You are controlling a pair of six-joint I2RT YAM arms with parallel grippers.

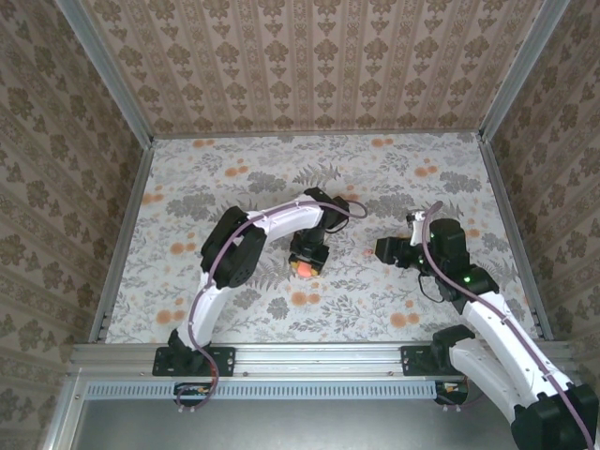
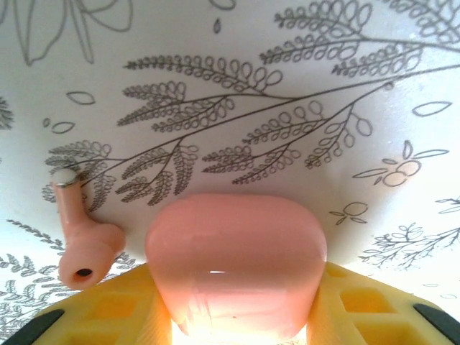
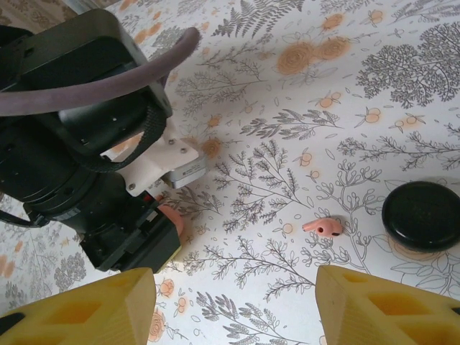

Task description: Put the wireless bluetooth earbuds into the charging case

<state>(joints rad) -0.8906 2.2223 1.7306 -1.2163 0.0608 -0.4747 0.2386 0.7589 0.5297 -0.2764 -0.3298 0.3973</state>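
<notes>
The charging case (image 2: 236,262), salmon-pink with its lid closed, rests on the floral table between the yellow fingers (image 2: 115,309) of my left gripper (image 2: 237,330), which press on both its sides. From above, the case (image 1: 306,269) shows under the left gripper (image 1: 307,261). The earbuds are pink, each with a short stem. One earbud (image 2: 83,241) lies just left of the case, apart from it. Another earbud (image 3: 323,227) lies on the table ahead of my right gripper (image 3: 233,316), which is open and holds nothing. The right gripper (image 1: 380,248) hovers to the right of the left one.
A round black disc (image 3: 424,214) sits on the table just right of the far earbud. The left arm's black wrist and cable (image 3: 86,136) take up the left of the right wrist view. Patterned walls (image 1: 309,66) enclose the table on three sides.
</notes>
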